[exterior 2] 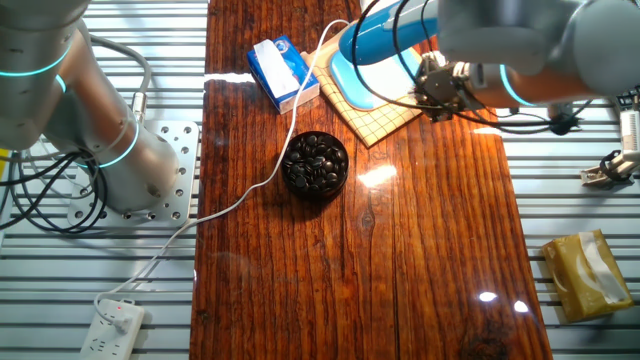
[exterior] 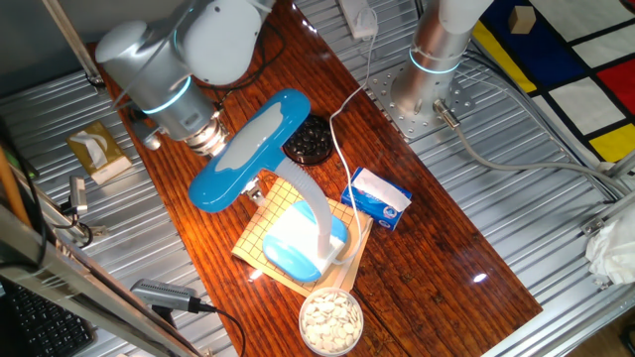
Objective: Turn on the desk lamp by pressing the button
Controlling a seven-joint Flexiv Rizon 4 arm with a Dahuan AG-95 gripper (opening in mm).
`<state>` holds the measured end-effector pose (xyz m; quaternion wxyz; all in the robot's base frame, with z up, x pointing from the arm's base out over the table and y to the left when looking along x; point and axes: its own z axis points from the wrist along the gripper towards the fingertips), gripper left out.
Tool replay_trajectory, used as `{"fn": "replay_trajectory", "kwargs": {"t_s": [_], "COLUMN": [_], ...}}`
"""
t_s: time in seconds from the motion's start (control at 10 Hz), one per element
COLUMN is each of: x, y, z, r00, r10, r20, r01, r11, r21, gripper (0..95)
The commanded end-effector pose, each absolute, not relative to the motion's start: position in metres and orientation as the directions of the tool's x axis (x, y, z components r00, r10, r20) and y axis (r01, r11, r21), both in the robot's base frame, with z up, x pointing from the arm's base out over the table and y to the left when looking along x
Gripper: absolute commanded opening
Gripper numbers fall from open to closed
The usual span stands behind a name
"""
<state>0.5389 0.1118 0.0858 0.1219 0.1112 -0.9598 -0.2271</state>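
Observation:
The desk lamp has a long bright-blue head, a pale curved neck and a light-blue and white base that stands on a yellow grid mat. In the other fixed view the lamp head and base show at the top. My gripper hangs over the mat's right edge, beside the lamp base. In one fixed view its fingertips stick out past the lamp head's edge. No view shows the fingertips clearly. The button is not visible.
A black bowl of dark pieces sits behind the lamp. A small blue-and-white box lies beside the mat. A bowl of white pieces stands at the front. A white cable crosses the wooden table.

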Motion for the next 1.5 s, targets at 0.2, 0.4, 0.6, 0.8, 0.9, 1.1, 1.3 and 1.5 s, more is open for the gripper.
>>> {"fn": "replay_trajectory", "kwargs": {"t_s": [0.2,0.4,0.6,0.8,0.9,1.1,1.3,1.5], "x": [0.541,0.541,0.541,0.540,0.539,0.538,0.538,0.537], "y": [0.106,0.102,0.101,0.098,0.095,0.091,0.088,0.088], "z": [0.086,0.087,0.087,0.088,0.089,0.090,0.090,0.090], "r00": [-0.945,-0.945,-0.945,-0.945,-0.946,-0.946,-0.944,-0.945], "r10": [-0.270,-0.269,-0.271,-0.268,-0.264,-0.268,-0.273,-0.270], "r20": [0.184,0.184,0.182,0.186,0.186,0.185,0.183,0.184], "r01": [-0.165,-0.165,-0.168,-0.164,-0.160,-0.163,-0.168,-0.165], "r11": [0.881,0.882,0.882,0.883,0.883,0.882,0.879,0.880], "r21": [0.444,0.441,0.441,0.440,0.441,0.442,0.446,0.446], "gripper": [0.0,0.0,0.0,0.0,0.0,0.0,0.0,0.0]}}
